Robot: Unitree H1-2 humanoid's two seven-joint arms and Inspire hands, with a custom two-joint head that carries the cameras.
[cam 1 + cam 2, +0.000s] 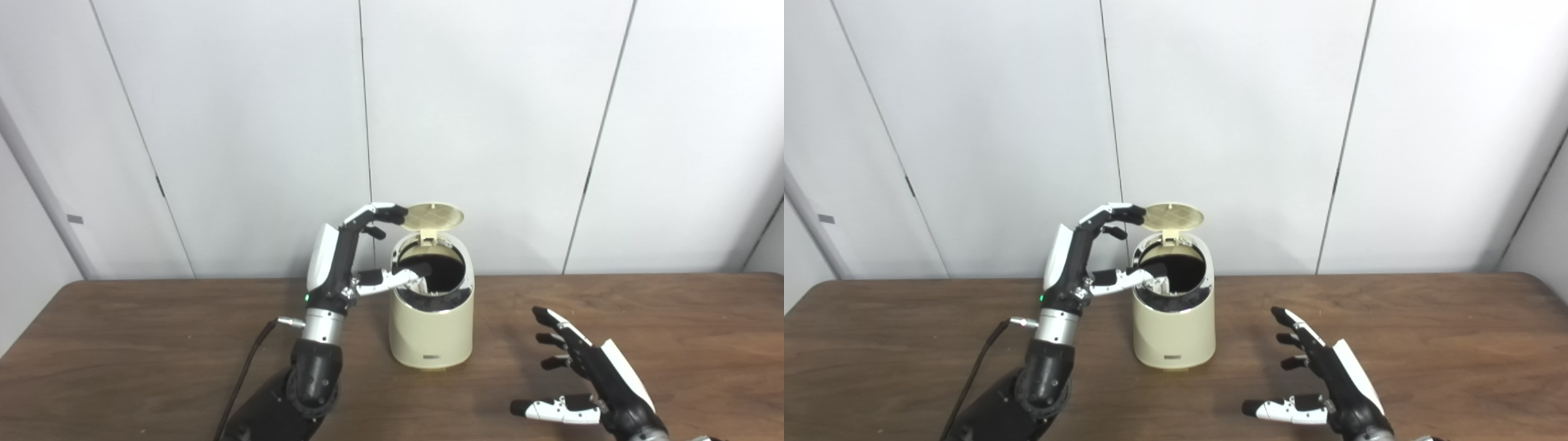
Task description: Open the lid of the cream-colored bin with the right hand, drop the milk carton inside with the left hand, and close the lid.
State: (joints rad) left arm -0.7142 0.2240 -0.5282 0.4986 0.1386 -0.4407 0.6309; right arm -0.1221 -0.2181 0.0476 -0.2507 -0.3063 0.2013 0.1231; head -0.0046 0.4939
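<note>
The cream-colored bin (430,334) stands mid-table with its round lid (432,216) tipped up at the back. Its dark inside shows. A white corner of the milk carton (420,285) peeks out just inside the bin's left rim. My left hand (352,263) is raised beside the bin, open: its fingers reach up to the lid's left edge and its thumb lies over the rim next to the carton. Whether the thumb touches the carton I cannot tell. My right hand (582,373) hovers open, fingers spread, low over the table to the right of the bin and nearer to me.
The brown wooden table (122,343) runs the full width, with white wall panels right behind it. A dark cable (251,355) hangs from the left forearm down to the table's front.
</note>
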